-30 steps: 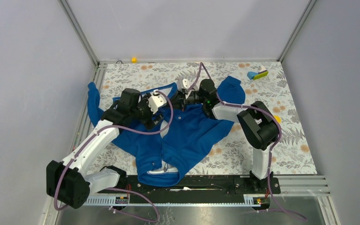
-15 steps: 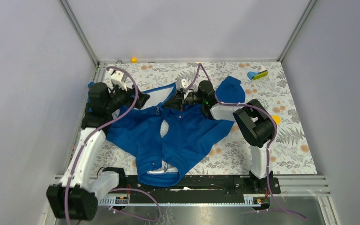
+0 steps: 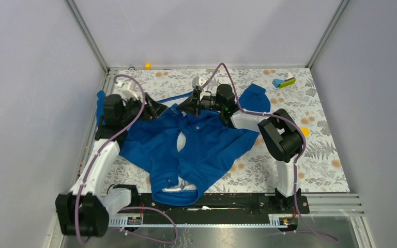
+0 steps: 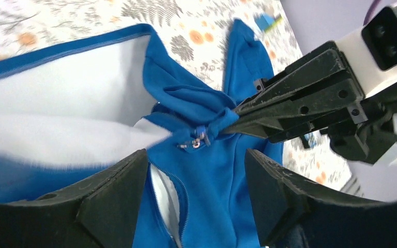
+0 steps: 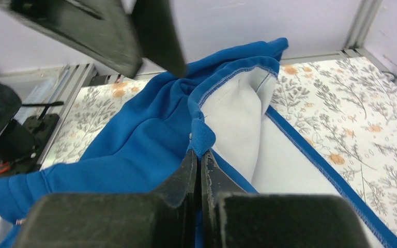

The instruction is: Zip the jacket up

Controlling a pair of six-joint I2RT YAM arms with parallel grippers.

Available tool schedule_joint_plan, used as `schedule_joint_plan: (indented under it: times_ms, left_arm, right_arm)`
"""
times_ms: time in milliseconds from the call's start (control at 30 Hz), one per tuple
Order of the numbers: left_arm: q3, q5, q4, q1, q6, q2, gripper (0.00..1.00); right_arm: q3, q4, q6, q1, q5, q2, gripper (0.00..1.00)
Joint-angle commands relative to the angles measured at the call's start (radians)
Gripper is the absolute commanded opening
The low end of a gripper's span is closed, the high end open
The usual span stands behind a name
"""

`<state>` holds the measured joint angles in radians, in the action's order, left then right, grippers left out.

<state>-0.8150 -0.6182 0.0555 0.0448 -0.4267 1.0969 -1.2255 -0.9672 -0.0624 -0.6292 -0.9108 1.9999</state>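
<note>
Top external view: the jacket (image 3: 207, 150) is spread across the floral table (image 3: 320, 155), left of centre, with its front partly unzipped and white lining exposed at the far edge. The right gripper (image 3: 195, 103) is clamped tightly on a bunched fold of blue fabric at the far end of the zipper, just beside the metal zipper pull (image 4: 199, 140), and that fold is held raised. The left gripper (image 3: 157, 109) is held wide apart near the middle of the jacket's far end, right beside the right gripper, with nothing gripped between its fingers (image 4: 116, 199).
</note>
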Motion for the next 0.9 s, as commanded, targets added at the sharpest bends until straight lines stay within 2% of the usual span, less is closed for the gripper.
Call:
schedule_joint_plan:
  times_ms: [0,100,167,233,300,367,433,500,533,667,767,867]
  left_arm:
    - [0.038,0.270,0.042,-0.002,-0.222,-0.170,0.72]
    - [0.069,0.271,0.049,0.007,-0.312,-0.244,0.67]
    - [0.148,0.240,-0.051,0.023,-0.408,-0.278,0.64]
    - [0.254,0.219,-0.231,0.045,-0.525,-0.278,0.61]
    - [0.367,0.217,-0.533,0.062,-0.628,-0.255,0.51]
    - [0.425,0.245,-0.702,0.088,-0.682,-0.214,0.47]
    - [0.429,0.305,-0.736,0.134,-0.661,-0.173,0.47]
    - [0.429,0.355,-0.757,0.174,-0.642,-0.125,0.53]
    - [0.431,0.360,-0.790,0.187,-0.624,-0.099,0.51]
    - [0.383,0.350,-0.815,0.226,-0.399,0.012,0.41]
    - [0.297,0.404,-0.682,0.263,-0.232,0.069,0.28]
    - [0.266,0.456,-0.637,0.271,-0.189,0.092,0.25]
  right_arm:
    - [-0.008,-0.097,-0.132,0.002,0.143,0.003,0.00]
    - [0.033,-0.180,-0.183,0.004,0.231,-0.016,0.00]
    - [0.047,-0.205,-0.209,0.004,0.268,-0.024,0.00]
    - [0.058,-0.240,-0.238,0.003,0.295,-0.027,0.00]
    - [0.075,-0.305,-0.269,0.004,0.306,-0.027,0.00]
    - [0.079,-0.330,-0.288,0.004,0.309,-0.025,0.00]
    - [0.080,-0.332,-0.291,0.004,0.325,-0.028,0.00]
    - [0.084,-0.332,-0.288,0.005,0.338,-0.030,0.00]
    - [0.083,-0.330,-0.288,0.005,0.339,-0.032,0.00]
    - [0.077,-0.329,-0.292,0.005,0.332,-0.031,0.00]
    - [0.077,-0.330,-0.289,0.006,0.331,-0.030,0.00]
    - [0.078,-0.335,-0.288,0.006,0.330,-0.032,0.00]
